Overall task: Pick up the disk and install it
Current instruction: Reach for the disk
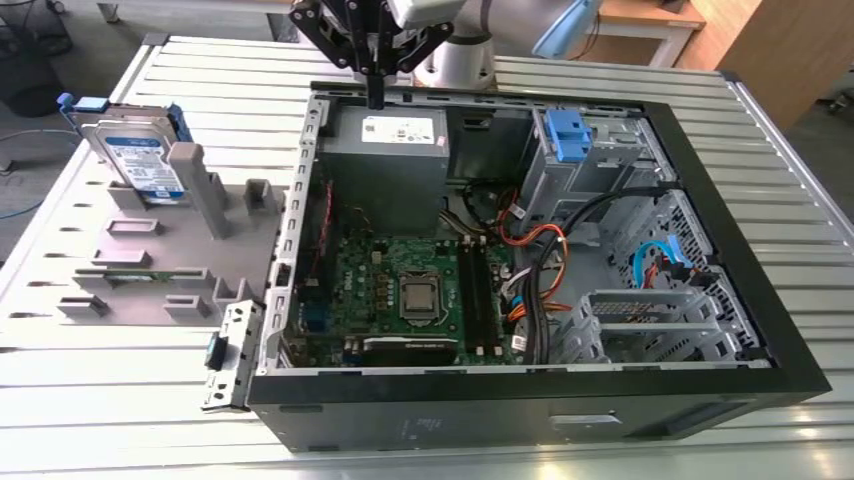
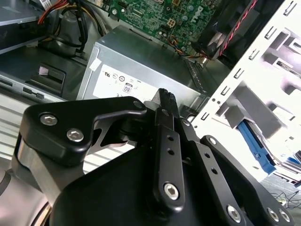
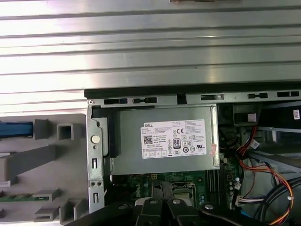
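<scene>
At the exterior view's left, the disk (image 1: 138, 160) is stood upright in a grey rack (image 1: 147, 270) on the slatted table (image 1: 747, 120), well apart from the gripper (image 1: 375, 95). Further right, the gripper is held over the far corner of an open case (image 1: 534, 390), just above a grey box (image 1: 387, 140) with 1 white sticker. In the second wrist view its fingers (image 2: 164, 101) are seen pressed together, with nothing gripped. Right again, a blue latch (image 1: 566, 135) is seen inside the case.
</scene>
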### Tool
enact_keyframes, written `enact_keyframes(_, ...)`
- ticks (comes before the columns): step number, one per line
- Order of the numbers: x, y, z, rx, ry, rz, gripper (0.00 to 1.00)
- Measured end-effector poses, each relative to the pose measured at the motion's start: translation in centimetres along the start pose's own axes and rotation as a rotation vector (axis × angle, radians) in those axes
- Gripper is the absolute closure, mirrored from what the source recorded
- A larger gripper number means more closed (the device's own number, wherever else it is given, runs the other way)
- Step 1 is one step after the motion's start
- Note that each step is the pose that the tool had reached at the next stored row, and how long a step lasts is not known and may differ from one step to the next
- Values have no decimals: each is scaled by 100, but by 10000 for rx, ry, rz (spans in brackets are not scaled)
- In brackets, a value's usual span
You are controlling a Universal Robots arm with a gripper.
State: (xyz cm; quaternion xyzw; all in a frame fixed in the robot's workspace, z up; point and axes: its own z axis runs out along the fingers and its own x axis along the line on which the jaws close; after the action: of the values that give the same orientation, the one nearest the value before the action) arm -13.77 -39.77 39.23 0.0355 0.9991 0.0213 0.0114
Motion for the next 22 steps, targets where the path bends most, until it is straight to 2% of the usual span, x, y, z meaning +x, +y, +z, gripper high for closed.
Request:
enact_keyframes(7,52,-2,6,1,0,2,89)
enact_keyframes(22,68,-3,10,0,0,2,89)
